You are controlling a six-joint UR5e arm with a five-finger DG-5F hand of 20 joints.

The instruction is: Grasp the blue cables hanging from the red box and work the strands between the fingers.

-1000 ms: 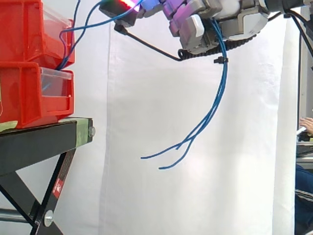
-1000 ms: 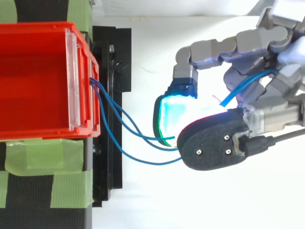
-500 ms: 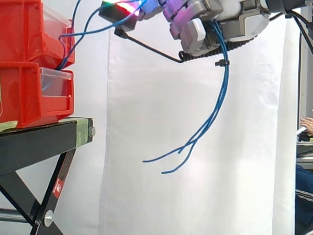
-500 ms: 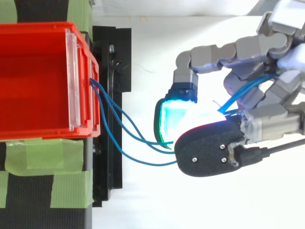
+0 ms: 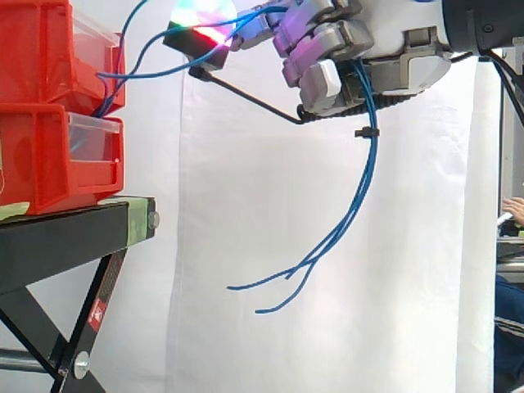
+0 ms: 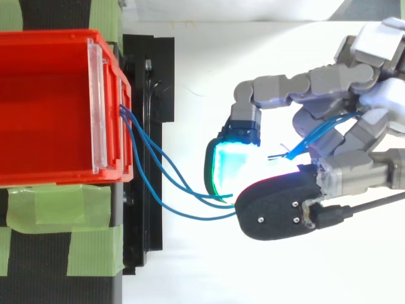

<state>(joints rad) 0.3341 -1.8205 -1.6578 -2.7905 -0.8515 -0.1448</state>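
Note:
Blue cables (image 6: 158, 171) leave the front of the red box (image 6: 44, 101) and run right into my hand (image 6: 354, 158). In the side view the red box (image 5: 49, 65) sits on a second red bin, and the cables (image 5: 364, 180) pass through the hand (image 5: 385, 49), then hang down with loose ends curling left. The hand is shut on the strands: a glowing fingertip (image 6: 231, 168) and a dark pad (image 6: 278, 209) pinch them, and other fingers curl round the strands nearer the palm. The hand hovers right of the box, apart from it.
A black stand (image 5: 74, 237) with green tape (image 6: 57, 212) carries the stacked bins. The white curtain (image 5: 270, 327) hangs behind the work. A person's hand (image 5: 513, 209) shows at the right edge of the side view.
The hand has tilted slightly, its fingertips sinking in the side view. The hanging cable ends swung a little to the left and lower. The grip stays on the strands.

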